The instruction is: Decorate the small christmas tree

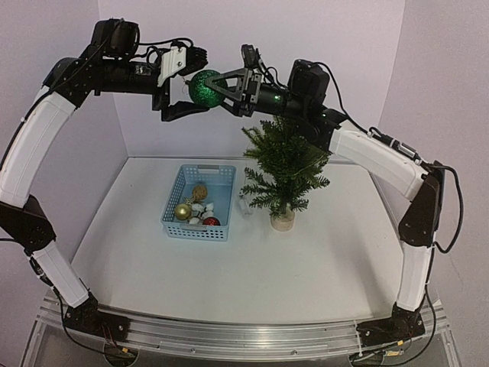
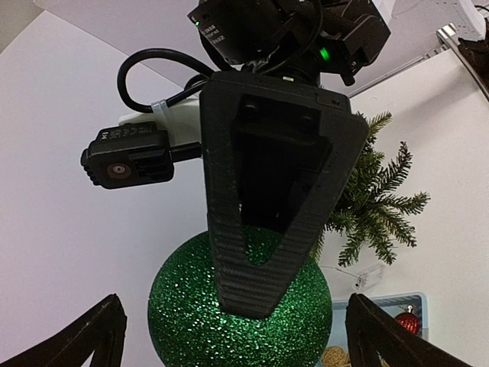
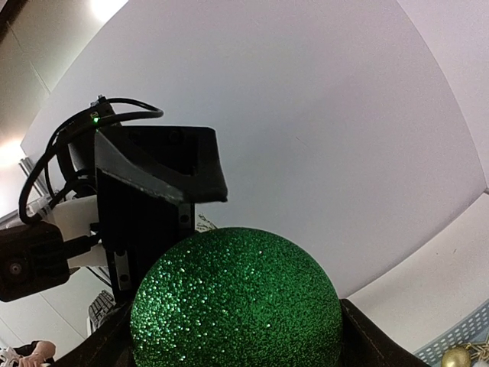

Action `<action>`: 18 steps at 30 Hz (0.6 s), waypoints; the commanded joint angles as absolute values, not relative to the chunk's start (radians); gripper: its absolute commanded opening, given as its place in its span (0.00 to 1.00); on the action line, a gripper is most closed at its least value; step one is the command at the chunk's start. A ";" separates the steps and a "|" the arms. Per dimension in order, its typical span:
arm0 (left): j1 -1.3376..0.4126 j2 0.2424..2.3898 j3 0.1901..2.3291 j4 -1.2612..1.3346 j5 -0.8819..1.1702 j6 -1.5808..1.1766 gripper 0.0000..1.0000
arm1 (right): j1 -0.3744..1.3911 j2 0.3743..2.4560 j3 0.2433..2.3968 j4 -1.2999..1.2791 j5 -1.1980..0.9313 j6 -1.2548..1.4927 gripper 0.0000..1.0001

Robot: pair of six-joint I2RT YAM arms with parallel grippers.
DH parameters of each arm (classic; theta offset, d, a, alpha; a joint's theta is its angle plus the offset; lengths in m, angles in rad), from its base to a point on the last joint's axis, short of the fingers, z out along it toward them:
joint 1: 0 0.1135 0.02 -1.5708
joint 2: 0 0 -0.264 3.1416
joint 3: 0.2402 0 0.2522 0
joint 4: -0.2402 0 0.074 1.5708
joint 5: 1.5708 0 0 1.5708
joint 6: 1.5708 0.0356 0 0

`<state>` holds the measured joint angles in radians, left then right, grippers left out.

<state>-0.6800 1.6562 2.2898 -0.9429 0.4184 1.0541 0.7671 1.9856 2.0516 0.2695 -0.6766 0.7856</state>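
Observation:
A green glitter ball (image 1: 203, 89) hangs high above the table between both grippers. My right gripper (image 1: 214, 87) is shut on the ball, which fills the gap between its fingers in the right wrist view (image 3: 237, 306). My left gripper (image 1: 191, 84) is open, its fingers wide apart on either side of the ball (image 2: 191, 321) without touching it. The small christmas tree (image 1: 284, 164) stands upright on its pale round base, below and to the right of the ball. Its branches also show in the left wrist view (image 2: 374, 206).
A light blue basket (image 1: 173, 200) left of the tree holds a gold ball (image 1: 182, 211), a red ball (image 1: 211, 222), a wicker ball (image 1: 199, 192) and white pieces. A small white box (image 1: 244, 205) lies between basket and tree. Purple walls enclose the back and sides.

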 commanded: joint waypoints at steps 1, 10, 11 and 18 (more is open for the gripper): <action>-0.685 1.635 2.311 -0.914 0.417 1.026 1.00 | 0.743 1.909 2.019 0.308 -0.655 0.781 0.58; -0.684 1.642 2.437 -1.018 0.452 0.965 1.00 | 0.640 1.746 1.942 0.116 -0.618 0.741 0.54; -0.685 1.642 2.436 -1.021 0.450 0.959 1.00 | 0.633 1.725 1.945 0.057 -0.612 0.719 0.54; -0.684 1.634 2.309 -0.968 0.444 0.869 1.00 | 0.484 1.580 1.899 -0.355 -0.598 0.703 0.53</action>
